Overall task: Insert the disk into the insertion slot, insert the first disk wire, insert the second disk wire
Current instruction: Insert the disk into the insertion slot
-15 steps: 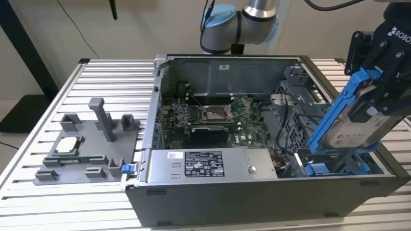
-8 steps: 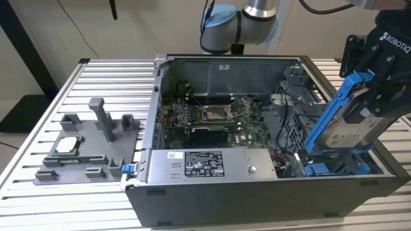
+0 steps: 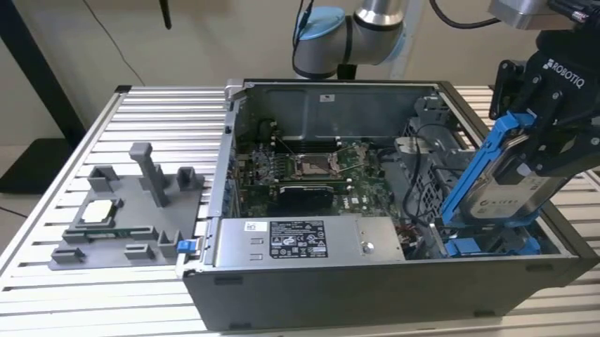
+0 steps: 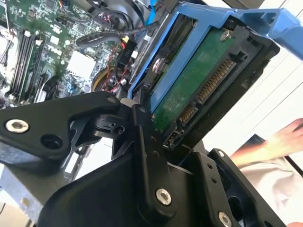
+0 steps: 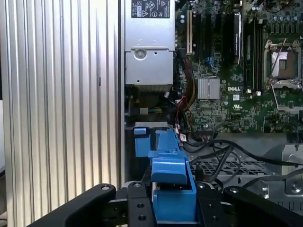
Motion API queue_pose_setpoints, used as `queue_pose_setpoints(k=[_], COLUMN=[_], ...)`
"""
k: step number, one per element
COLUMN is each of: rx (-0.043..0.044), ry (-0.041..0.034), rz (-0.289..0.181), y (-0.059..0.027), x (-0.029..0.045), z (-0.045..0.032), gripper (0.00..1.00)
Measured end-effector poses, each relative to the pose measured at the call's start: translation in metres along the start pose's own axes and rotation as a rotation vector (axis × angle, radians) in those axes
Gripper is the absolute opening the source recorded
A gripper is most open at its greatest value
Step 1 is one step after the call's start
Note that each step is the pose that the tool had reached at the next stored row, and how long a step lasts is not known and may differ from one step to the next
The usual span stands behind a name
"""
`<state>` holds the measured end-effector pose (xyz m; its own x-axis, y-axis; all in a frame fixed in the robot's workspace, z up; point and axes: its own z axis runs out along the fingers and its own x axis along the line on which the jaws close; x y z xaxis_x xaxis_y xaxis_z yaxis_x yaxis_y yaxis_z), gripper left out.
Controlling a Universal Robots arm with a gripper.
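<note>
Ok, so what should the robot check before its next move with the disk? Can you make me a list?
1. Grip: the hand is shut on the disk by its blue carrier: ok.
2. Lower end of the disk at the insertion slot: ok, it reaches down to it.
3. Disk lying flat in the slot: not ok, it stands steeply tilted.
4. Black cables out of the slot's way: cannot tell, they run close by.
5. Disk's connectors bare for the wires: ok, nothing is plugged in.
</note>
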<state>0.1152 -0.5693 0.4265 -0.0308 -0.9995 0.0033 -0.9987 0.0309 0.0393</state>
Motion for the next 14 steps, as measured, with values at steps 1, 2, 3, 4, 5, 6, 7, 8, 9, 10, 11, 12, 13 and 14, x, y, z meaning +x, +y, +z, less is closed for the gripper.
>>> queue_pose_setpoints(k=[1,2,3,4,5,6,7,8,9,10,11,12,13,14], rx=[0.0,0.0,0.0,0.0,0.0,0.0,0.0,0.0,0.0,0.0,0.0,0.0001,0.0001,0.0], ry=[0.0001,0.0,0.0,0.0001,0.0,0.0001,0.0001,0.0001,0.0002,0.0002,0.0,0.0001,0.0001,0.0001], rz=[0.0,0.0,0.0,0.0,0.0,0.0,0.0,0.0,0.0,0.0,0.0,0.0,0.0,0.0], y=[-0.0001,-0.0001,-0.0002,-0.0002,-0.0003,-0.0003,-0.0004,-0.0004,-0.0004,-0.0005,-0.0005,-0.0006,-0.0006,-0.0006], x=[0.0,0.0,0.0,0.0001,0.0002,0.0001,0.0002,0.0003,0.0002,0.0003,0.0003,0.0003,0.0003,0.0003], z=[0.0015,0.0031,0.0049,0.0064,0.0079,0.0091,0.0102,0.0111,0.0121,0.013,0.0141,0.015,0.0158,0.0167], gripper=[0.0,0.0,0.0,0.0,0.0,0.0,0.0,0.0,0.0,0.0,0.0,0.0,0.0,0.0])
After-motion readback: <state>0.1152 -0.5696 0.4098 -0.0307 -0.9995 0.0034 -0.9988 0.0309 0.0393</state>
